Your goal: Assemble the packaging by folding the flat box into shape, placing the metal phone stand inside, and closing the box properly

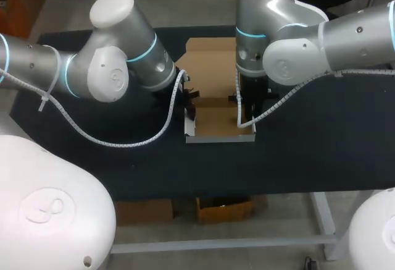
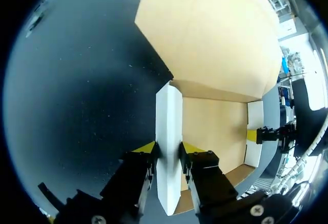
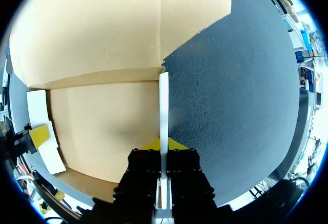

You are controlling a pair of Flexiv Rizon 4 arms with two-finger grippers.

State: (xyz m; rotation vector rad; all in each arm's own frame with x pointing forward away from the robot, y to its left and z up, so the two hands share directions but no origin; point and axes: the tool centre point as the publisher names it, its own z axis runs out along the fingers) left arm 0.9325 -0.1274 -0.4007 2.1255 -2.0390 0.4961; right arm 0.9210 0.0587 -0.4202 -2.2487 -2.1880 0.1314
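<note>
While keeping both side walls standing, shaping the box (image 1: 216, 122) at mid desk (image 1: 321, 152). Closing on the left side wall (image 2: 169, 116) with the left tool (image 2: 168, 149), from both faces. Pinching the right side wall (image 3: 163, 101) with the right tool (image 3: 164, 144), gripping the thin card edge-on between the tips. Leaving the lid panel (image 1: 210, 57) lying flat on the far side, joined along the far crease. Not seeing the phone stand anywhere. Judging the step as squaring up the walls: keeping both grips level, bringing the walls fully vertical together, avoiding twisting or pulling outward, otherwise probably creasing the card or dragging the base. Checking the near wall is standing before releasing either grip.
</note>
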